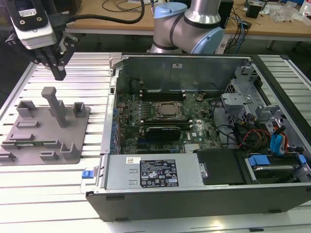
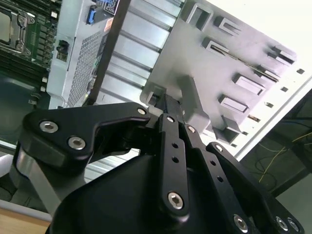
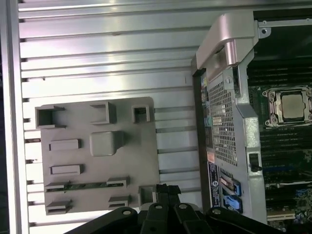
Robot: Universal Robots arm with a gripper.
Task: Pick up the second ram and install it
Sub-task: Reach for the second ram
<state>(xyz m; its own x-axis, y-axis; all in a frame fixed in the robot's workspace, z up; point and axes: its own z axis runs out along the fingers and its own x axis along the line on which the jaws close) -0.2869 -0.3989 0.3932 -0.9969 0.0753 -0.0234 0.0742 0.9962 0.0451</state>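
Observation:
The second ram is a thin green stick lying in a front slot of the grey plastic fixture [image 1: 46, 127], low at the exterior view's left [image 1: 25, 144]. In the first wrist view the ram [image 3: 85, 185] sits between two small holders of the fixture [image 3: 97, 161]. My gripper [image 1: 59, 73] hangs above the fixture's edge beside the computer case with its black fingers together and nothing between them. Its fingertips [image 3: 163, 191] point at that edge, apart from the ram. The second wrist view looks past the gripper [image 2: 168, 109] at the fixture [image 2: 234, 63].
The open computer case [image 1: 114, 121] stands to the exterior view's right of the fixture. It holds a motherboard with a silver processor [image 1: 170, 110], memory slots [image 1: 163, 92] and a black expansion card [image 1: 165, 131]. A tall post [image 1: 56, 104] rises from the fixture. Everything rests on a ribbed metal table [image 1: 92, 73].

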